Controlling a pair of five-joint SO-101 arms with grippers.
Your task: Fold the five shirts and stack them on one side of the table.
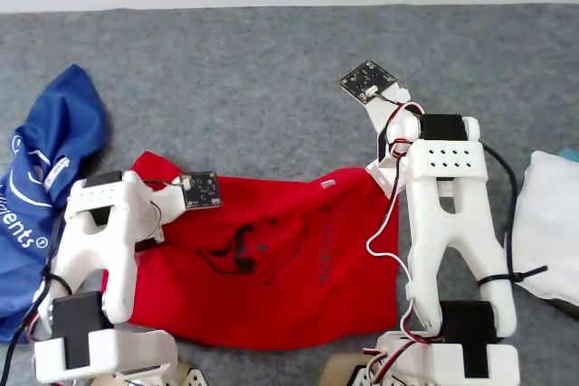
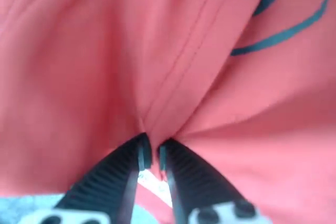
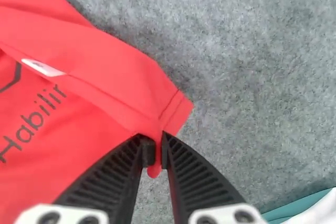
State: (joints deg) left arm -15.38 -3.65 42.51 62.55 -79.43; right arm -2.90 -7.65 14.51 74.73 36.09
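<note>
Jaws clamped onto fabric, the left gripper [image 2: 151,149] is pinching the red shirt [image 1: 271,305] at its nine-o'clock edge, the right gripper [image 3: 153,151] at its two-o'clock corner, probably stretching it flat.

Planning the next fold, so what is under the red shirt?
The red shirt lies on the grey mat, which shows along its edges. Anything beneath its middle is covered by the cloth.
</note>
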